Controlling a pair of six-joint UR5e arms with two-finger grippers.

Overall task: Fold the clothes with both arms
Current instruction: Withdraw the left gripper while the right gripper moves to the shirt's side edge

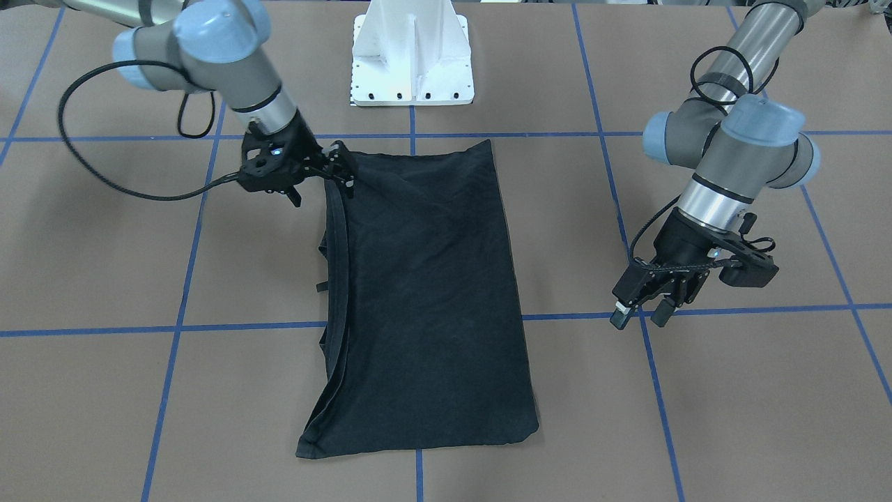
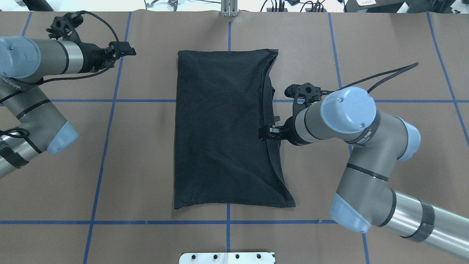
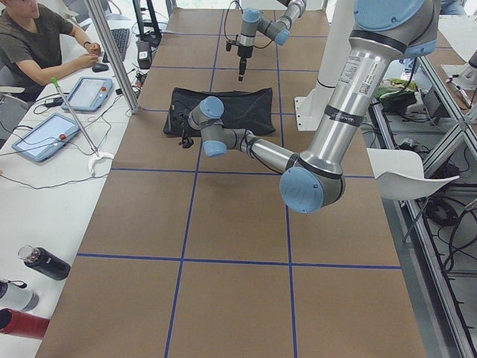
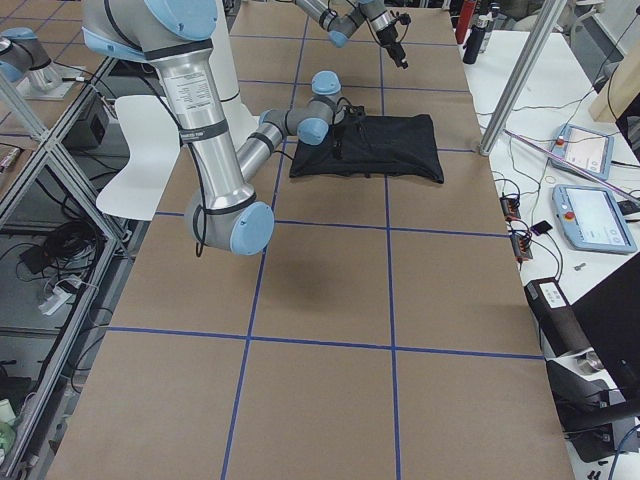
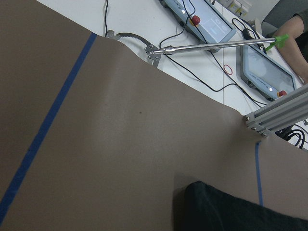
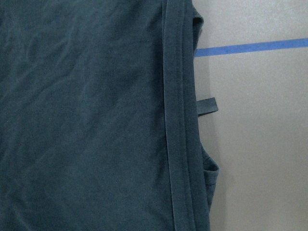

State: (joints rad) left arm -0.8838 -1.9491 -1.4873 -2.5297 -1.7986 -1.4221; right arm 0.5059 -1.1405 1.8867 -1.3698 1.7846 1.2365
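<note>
The right tool hangs just over the shirt, above its long edge on the robot's right side and toward the end nearer the base. Its fingers look parted and have hold of nothing. The cloth under them lies flat, and the right wrist camera looks straight down on the layered hems without a fingertip in sight. The left tool is well apart from the shirt, out over bare tabletop on the other side. It points down with its two fingers plainly spread and nothing between them.

The shirt lies in the middle of the tabletop, folded into a long rectangle that runs away from the base, with plain black cloth facing up. Its edge on the robot's left is a smooth fold. The opposite edge shows several stacked hems, and a small tag sticks out there onto the brown surface. A few soft creases cross the top layer.

Blue tape lines mark the tabletop into squares, and one passes under the shirt. The white pedestal stands beyond the shirt's near-base end. Off to the side, a person sits at a white bench with tablets.
</note>
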